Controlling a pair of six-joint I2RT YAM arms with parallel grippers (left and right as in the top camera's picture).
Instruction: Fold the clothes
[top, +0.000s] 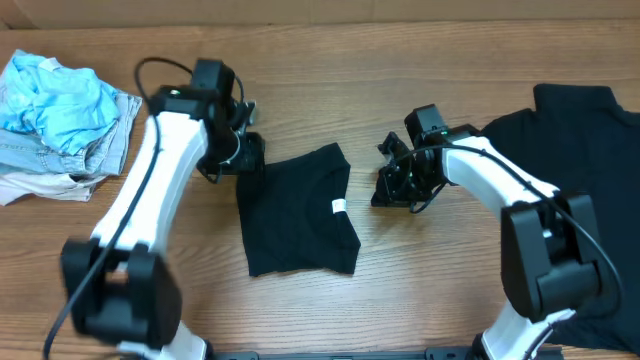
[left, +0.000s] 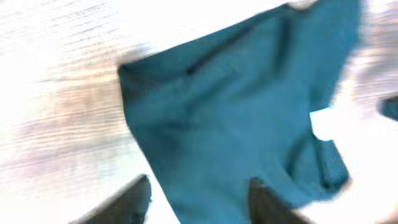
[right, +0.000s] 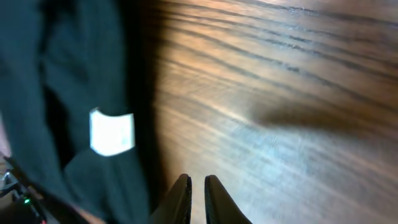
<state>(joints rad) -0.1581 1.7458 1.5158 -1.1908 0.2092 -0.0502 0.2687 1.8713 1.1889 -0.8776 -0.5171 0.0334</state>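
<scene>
Left gripper parted at upper-left corner of folded T-shirt; right gripper closed, empty, just off its right edge.

Wooden table (blue denim heap, corner)

A black T-shirt lies folded into a rough rectangle in the middle of the desk, its white tag near its right edge. A second black T-shirt lies spread flat at the far right.
</scene>
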